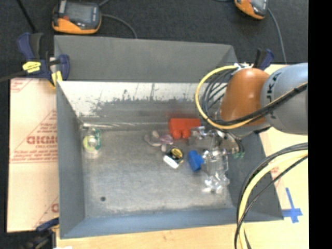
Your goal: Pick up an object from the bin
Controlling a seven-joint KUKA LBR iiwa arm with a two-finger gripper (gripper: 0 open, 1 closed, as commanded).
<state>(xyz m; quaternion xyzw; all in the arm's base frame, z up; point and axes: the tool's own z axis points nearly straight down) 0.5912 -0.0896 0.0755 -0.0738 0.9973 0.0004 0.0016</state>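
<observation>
The orange-covered wrist (244, 100) hangs over the right side of the grey bin (129, 95). Its gripper (215, 165) sits just beside a small blue piece (195, 161); whether the claw is apart or together, I cannot tell. A red block (182, 127) lies behind them, and a greenish ball (92, 141) lies far left.

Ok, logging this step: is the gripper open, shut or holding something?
Gripper: cannot be told; it is beside the small blue thing, right side of the bin.
</observation>
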